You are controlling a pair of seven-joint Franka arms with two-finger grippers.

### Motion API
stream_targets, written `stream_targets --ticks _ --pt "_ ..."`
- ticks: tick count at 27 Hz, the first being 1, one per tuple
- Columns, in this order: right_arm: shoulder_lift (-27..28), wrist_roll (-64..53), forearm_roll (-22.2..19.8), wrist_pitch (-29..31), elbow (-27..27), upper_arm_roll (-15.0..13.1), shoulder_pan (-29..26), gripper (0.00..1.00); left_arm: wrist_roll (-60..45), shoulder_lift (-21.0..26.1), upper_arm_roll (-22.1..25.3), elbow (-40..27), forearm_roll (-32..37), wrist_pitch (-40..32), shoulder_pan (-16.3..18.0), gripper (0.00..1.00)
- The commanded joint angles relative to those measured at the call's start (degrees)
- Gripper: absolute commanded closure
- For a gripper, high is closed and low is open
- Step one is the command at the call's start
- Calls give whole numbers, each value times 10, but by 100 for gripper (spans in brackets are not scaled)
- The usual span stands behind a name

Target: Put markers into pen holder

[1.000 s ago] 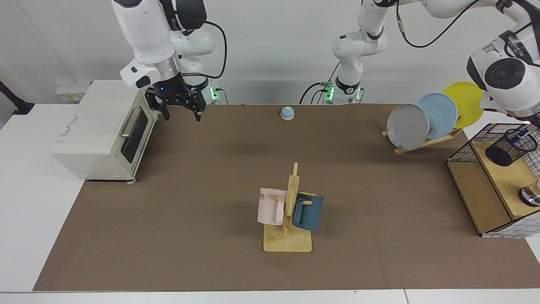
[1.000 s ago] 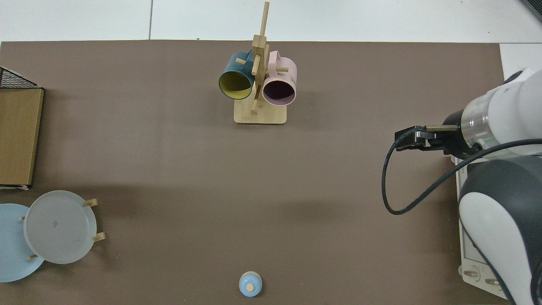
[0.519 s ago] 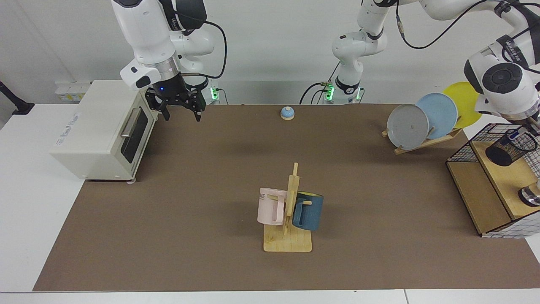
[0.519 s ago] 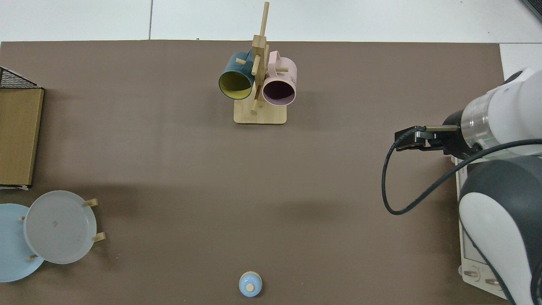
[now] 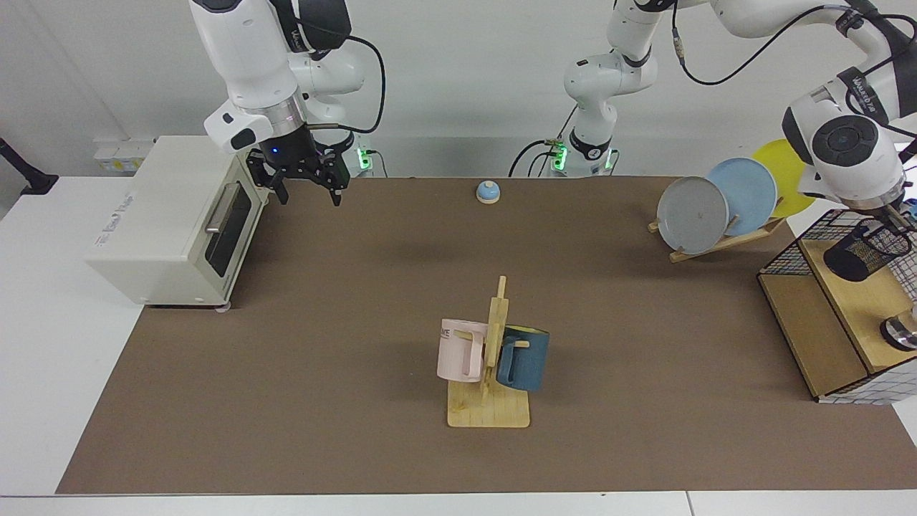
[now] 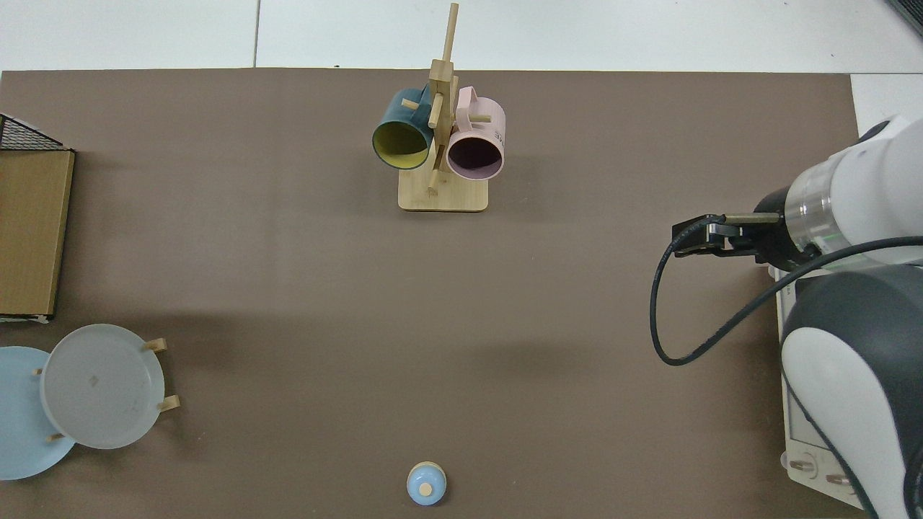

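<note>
My left gripper [image 5: 892, 217] hangs just above the pen holder [image 5: 863, 251]; I cannot tell its grip. My right gripper [image 5: 304, 183] waits spread, well apart from it. The marker, hidden, is probably light, stiff and slick, so I'd pinch mid-barrel.

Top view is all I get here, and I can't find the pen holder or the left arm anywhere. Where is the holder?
Observer: The pen holder stands on the wooden shelf inside the wire basket frame, beyond the edge of your picture.
Operator: And the left arm?
Observer: The left gripper is right at the holder's rim, just above its mouth.
Operator: Is the arm I can see carrying anything?
Observer: No. That is the right arm, waiting; the right gripper hangs open and empty beside the toaster oven.
</note>
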Motion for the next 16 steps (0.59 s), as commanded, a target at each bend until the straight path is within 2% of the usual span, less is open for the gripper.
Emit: stream_targets --ticks 1,8,11,12,13,14,15,16 --pt "-6 6 11 2 -2 6 -9 0 4 -16 -4 -18 -8 15 11 100" --pt "-6 7 11 2 -2 6 -10 0 7 -15 -4 -18 -8 20 11 100" --pt "-6 7 11 2 -2 6 -9 0 9 -15 -4 -18 -8 20 11 91" --pt "-6 7 11 2 -2 6 -9 0 9 -15 -4 -18 -8 20 11 86" --pt "-6 7 11 2 -2 6 -9 0 8 -15 -4 -18 -9 20 11 75" --pt "-6 7 11 2 -2 6 -9 0 8 -15 -4 -18 -9 20 11 56" --pt "-6 7 11 2 -2 6 -10 0 8 -15 -4 -18 -9 20 11 47" --pt "-6 7 11 2 -2 6 -9 0 8 -15 -4 -18 -9 20 11 42"
